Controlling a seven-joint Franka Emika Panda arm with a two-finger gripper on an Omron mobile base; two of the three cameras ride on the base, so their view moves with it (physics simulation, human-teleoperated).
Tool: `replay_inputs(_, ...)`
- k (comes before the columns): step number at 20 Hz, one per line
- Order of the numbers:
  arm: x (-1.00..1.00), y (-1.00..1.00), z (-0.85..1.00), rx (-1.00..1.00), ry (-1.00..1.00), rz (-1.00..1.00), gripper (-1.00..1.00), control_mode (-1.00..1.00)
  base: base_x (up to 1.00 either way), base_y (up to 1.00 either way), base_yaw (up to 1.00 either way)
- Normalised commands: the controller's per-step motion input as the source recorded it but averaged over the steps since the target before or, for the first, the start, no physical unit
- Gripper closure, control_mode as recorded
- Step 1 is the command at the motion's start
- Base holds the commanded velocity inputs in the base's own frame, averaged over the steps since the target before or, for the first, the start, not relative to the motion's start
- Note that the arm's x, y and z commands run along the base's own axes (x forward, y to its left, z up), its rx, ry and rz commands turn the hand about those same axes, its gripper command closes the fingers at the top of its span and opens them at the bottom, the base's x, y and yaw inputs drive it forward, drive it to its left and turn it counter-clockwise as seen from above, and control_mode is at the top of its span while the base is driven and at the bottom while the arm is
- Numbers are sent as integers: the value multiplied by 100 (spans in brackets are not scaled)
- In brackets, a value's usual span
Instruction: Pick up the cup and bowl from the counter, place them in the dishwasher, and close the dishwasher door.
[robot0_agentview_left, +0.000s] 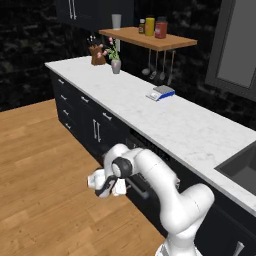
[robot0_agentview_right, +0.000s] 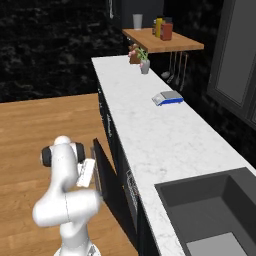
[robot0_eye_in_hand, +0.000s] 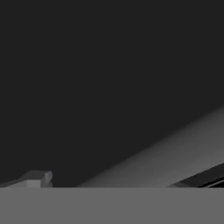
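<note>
Your gripper (robot0_agentview_left: 111, 187) sits low, in front of the black cabinet run under the counter (robot0_agentview_left: 165, 117), with the hand turned toward the dishwasher door (robot0_agentview_right: 102, 172). From the right base view that door leans well out from the cabinet face, about half open, and the hand is just beside its outer face — a posture that fits pushing the panel shut, not reaching for an object. The hand view gives you a flat dark surface at very close range with a paler band running diagonally across the lower right; that is consistent with the door face, though you cannot confirm contact from it. Whether the fingers are apart or together cannot be told: they are hidden against the hand in both base views. The cup and bowl are not on the visible stretch of counter, which carries a blue-and-white scale (robot0_agentview_left: 160, 93), a small flower vase (robot0_agentview_left: 115, 64) and a brown block (robot0_agentview_left: 97, 56); I judge they are probably already inside the dishwasher (robot0_agentview_right: 127, 192) — unverified, since only part of its interior shows. Remaining work appears to be the final closing push.
</note>
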Motion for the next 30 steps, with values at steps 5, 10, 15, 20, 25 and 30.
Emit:
replay_inputs(5, 100, -100, -23, -22, 34, -2, -100, -100, 0, 0, 0)
replay_inputs(10, 100, -100, -72, -11, 33, -2, -100, -100, 0, 0, 0)
replay_inputs(15, 94, -100, -97, -4, 31, 0, -100, -100, 0, 0, 0)
replay_inputs(20, 55, -100, -100, -8, 22, 0, -100, -100, 0, 0, 0)
replay_inputs(25, 32, -100, -100, -19, 9, 0, -100, -100, 0, 0, 0)
replay_inputs(30, 43, -100, -100, -34, 2, -1, -100, -100, 0, 0, 0)
